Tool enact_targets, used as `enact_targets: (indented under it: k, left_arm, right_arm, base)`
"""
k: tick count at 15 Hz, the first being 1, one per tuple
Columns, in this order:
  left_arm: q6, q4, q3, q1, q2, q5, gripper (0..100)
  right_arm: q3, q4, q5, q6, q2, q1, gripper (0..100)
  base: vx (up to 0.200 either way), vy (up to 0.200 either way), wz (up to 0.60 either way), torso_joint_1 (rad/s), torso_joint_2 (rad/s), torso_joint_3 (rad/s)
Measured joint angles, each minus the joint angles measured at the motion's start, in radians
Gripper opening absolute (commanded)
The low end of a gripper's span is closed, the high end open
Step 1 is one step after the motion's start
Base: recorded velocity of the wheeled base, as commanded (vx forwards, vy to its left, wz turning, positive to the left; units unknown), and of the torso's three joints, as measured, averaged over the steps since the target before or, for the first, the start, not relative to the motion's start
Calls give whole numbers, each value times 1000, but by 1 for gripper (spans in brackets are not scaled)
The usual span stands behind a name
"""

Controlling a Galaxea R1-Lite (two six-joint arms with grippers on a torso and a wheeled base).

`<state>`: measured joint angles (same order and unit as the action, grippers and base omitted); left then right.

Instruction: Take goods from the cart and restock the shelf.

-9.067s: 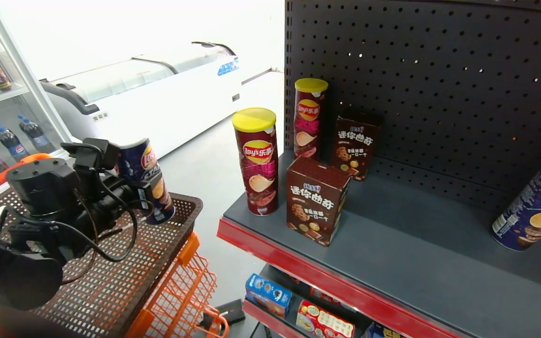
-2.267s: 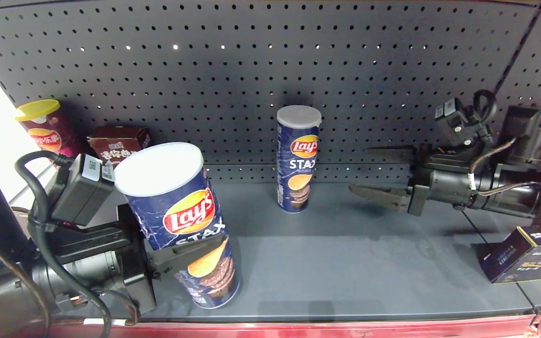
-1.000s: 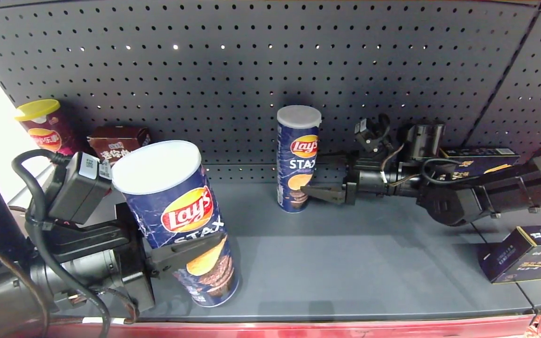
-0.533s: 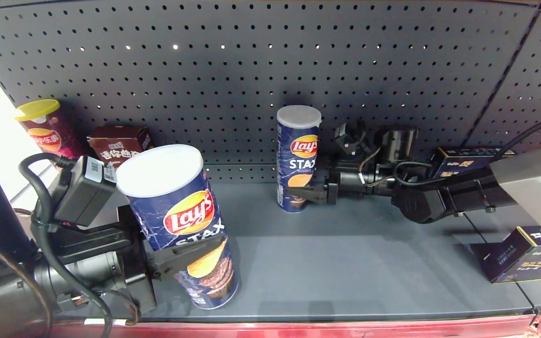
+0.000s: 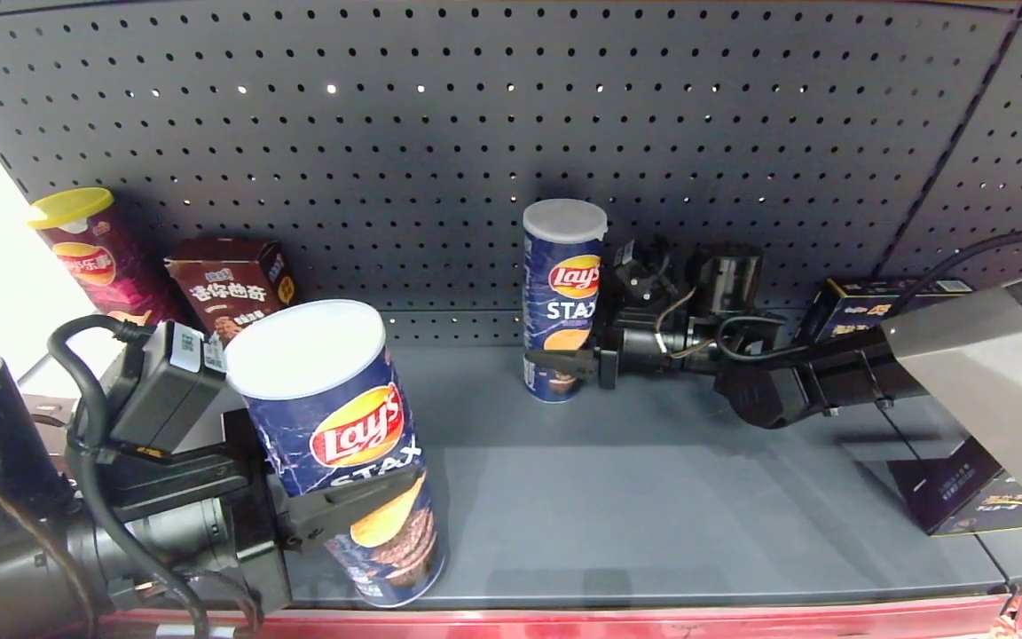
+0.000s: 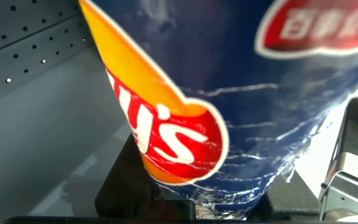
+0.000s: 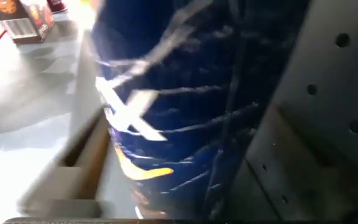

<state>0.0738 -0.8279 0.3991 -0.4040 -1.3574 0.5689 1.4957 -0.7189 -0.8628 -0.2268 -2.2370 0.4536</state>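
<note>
A blue chips can with a white lid leans a little at the shelf's front left, its base at the shelf's front edge. My left gripper is shut on its lower half; the left wrist view has the can's label up close. A second blue can stands upright at the back centre against the pegboard. My right gripper comes in from the right, open, with its fingers on either side of that can's lower part. The right wrist view has this can beside a finger.
A maroon can with a yellow lid and a brown cookie box stand at the back left. Dark blue boxes sit at the right, one at the back and one near the front. Bare shelf lies between the two blue cans.
The camera turned from the cart to the shelf. In the last second my right gripper slid left until its fingers straddle the standing can. My left gripper with its can sank slightly.
</note>
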Motion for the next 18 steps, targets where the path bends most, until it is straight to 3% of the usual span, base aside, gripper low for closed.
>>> enact_targets:
  k: [9, 18]
  left_arm:
    - [0, -1, 3, 0, 2, -1, 0]
    - [0, -35, 15, -1, 5, -1, 0]
  right_arm:
    - [-58, 1, 33, 10, 54, 26, 0]
    - [-577, -73, 245, 143, 481, 178, 0]
  base:
    - [0, 0, 0, 0, 0, 0]
    - [0, 0, 0, 0, 0, 0]
